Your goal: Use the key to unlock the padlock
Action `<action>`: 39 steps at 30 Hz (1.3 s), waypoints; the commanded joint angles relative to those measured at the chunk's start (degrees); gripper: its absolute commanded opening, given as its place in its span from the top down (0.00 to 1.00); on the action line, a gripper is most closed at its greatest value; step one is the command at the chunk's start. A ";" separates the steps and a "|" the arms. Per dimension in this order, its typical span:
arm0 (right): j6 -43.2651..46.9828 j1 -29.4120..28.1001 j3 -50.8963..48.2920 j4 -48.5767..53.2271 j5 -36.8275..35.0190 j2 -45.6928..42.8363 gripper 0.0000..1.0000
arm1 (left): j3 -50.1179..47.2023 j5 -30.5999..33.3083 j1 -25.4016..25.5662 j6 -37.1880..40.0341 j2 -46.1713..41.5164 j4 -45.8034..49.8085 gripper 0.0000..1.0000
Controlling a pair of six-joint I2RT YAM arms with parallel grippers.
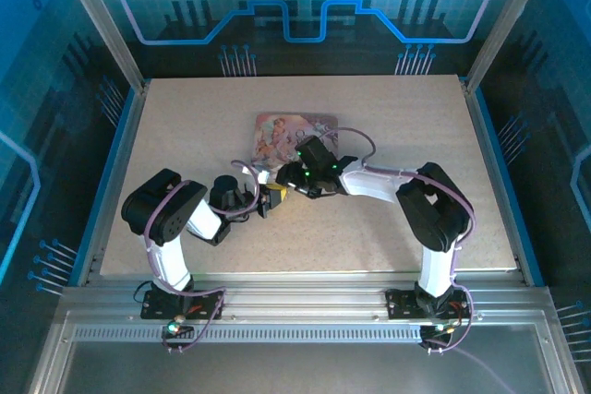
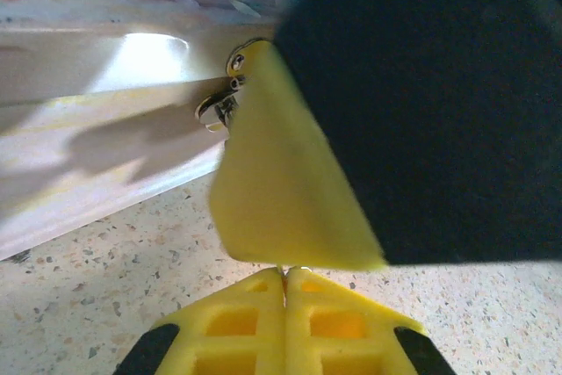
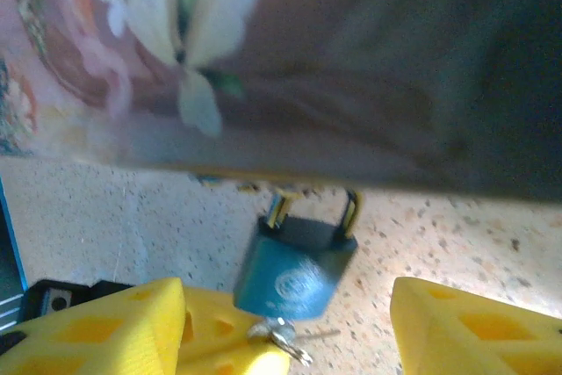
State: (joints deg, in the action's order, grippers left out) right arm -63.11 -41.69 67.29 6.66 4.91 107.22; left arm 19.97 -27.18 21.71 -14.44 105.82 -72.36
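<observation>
Padlock (image 3: 294,265) hangs in the lower middle of the right wrist view, its bluish body below the front edge of the pink flowered tin (image 3: 263,68), with the shackle hooked through the tin's clasp just above the speckled desk (image 3: 105,208). Both legs of the shackle appear seated in the body, so I judge it locked, though blur leaves some doubt. The key (image 3: 283,336), small and silvery, pokes from the lock's underside, apparently in the keyhole. The right end effector (image 3: 285,292) holds its yellow fingers (image 3: 474,331) wide apart on either side of the lock, touching neither lock nor key. The left end effector (image 2: 285,280) has its fingers pressed together, their tips just beside the key; I cannot tell whether they pinch it. The step in hand looks like the turn itself: key in, lock not sprung. The next move calls for a firm pinch on the key head and a twist, with the body steadied so it does not swing. The tin's lid is down and its contents are hidden.
</observation>
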 commanded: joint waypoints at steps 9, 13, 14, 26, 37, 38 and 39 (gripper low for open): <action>-3.37 -0.49 3.05 -0.14 -4.14 4.17 0.42 | -1.23 -0.10 0.52 2.89 -0.90 -1.82 1.00; -3.84 -0.32 2.59 -0.75 -4.26 4.47 0.51 | -1.33 -0.15 0.60 3.32 -1.15 -1.11 1.00; -3.90 -0.31 2.50 -0.77 -4.29 4.54 0.54 | -1.29 -0.01 0.65 3.45 -1.31 -0.88 1.00; -3.47 -0.23 1.05 -1.16 -4.40 3.73 0.90 | -0.90 0.50 1.27 4.23 -3.00 2.17 1.00; -1.64 -2.42 1.82 1.91 -7.85 3.94 1.00 | 1.24 2.19 1.75 4.87 -8.79 8.66 1.00; -1.74 -2.55 1.72 1.72 -7.62 4.20 1.00 | 1.59 2.39 1.73 5.16 -9.51 9.47 1.00; -1.90 -2.74 1.71 1.62 -7.39 4.38 1.00 | 1.95 2.54 1.75 5.45 -10.05 10.18 1.00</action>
State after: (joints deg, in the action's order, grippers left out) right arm -66.00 -43.07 69.01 5.08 -1.04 110.24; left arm 19.77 -24.36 22.92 -11.46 99.22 -61.60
